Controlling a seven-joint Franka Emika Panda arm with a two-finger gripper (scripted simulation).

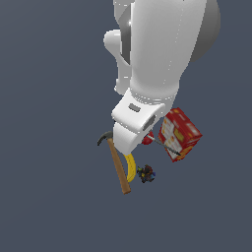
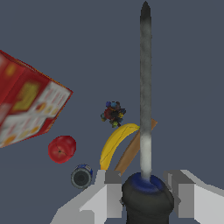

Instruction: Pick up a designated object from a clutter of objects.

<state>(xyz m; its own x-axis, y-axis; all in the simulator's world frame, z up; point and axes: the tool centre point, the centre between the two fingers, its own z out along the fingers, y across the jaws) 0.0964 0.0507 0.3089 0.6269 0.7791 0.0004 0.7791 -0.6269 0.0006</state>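
We have the tool [image 2: 146,183] holding a screwdriver above the clutter, the ring [image 2: 82,176] just off one finger beside the red fruit [image 2: 61,148] and banana [image 2: 114,144]

Exterior view: arm [image 1: 157,49] hides ring piece, most of red fruit [image 1: 146,141], banana top [image 1: 130,167]. Wrist view: box [image 2: 26,109] cut by edge; hammer handle [image 2: 131,151] partly hidden; claw [image 2: 144,192] fingertips in view.

You have a plain slate-grey floor [image 1: 49,206] under everything. In the wrist view, a long grey rod [image 2: 145,87] with a dark tip runs from a black bulb [image 2: 146,202] with a blue collar.
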